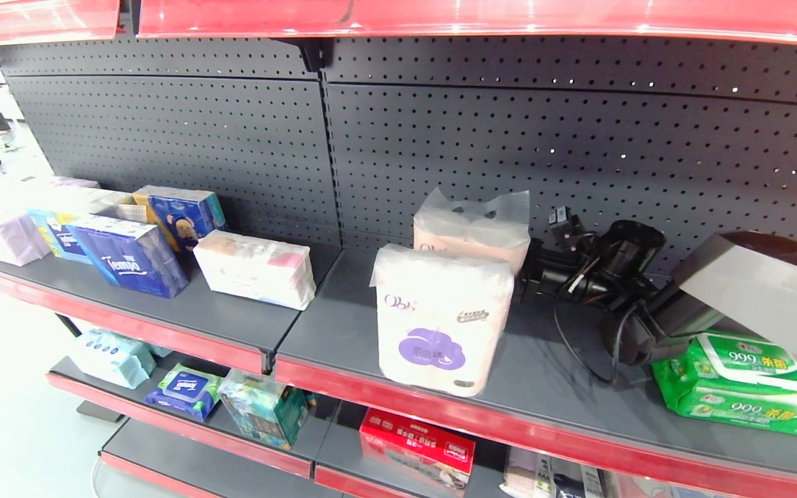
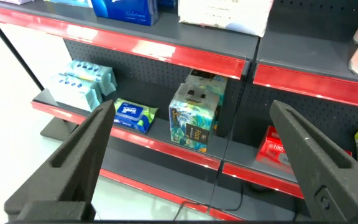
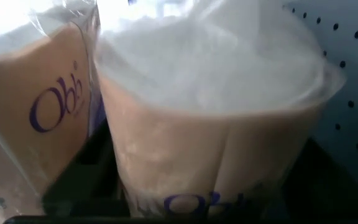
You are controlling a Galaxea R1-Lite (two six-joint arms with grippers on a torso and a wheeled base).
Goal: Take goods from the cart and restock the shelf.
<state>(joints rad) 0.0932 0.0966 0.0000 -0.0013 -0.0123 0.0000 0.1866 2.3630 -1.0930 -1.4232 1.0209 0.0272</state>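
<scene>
Far left on the dark grey shelf board (image 1: 343,304): pale lilac tissue packs (image 1: 1,235), then blue tissue packs (image 1: 129,256) with a blue printed box (image 1: 184,214) behind them. Next to those lies a white-and-pink soft pack (image 1: 257,268), flat on its side.

Lower tier, left to right: pale blue wipe packs (image 1: 111,356), small blue pouch (image 1: 184,391), teal patterned box (image 1: 263,408), red carton (image 1: 418,443).

My left gripper (image 2: 197,168) hangs in front of that lower tier. Its fingers (image 2: 73,162) are spread wide and hold nothing.

Centre of the upper board: a white roll pack with purple cloud print (image 1: 440,318) stands upright near the red front lip (image 1: 385,398). Just behind it stands a second roll pack in clear plastic (image 1: 474,232), peach rolls inside, with its loose bag top standing up.

My right gripper (image 1: 533,273) sits against that rear pack's right side. I cannot tell whether it is gripping.

Far right: green wet-wipe packs (image 1: 737,384) lie flat.

Open room: bare board between the soft pack and the front roll pack. There is also a bare strip along the lip between the roll pack and the green packs. The perforated back panel (image 1: 232,138) stands behind, and a red shelf edge (image 1: 440,17) runs overhead.
</scene>
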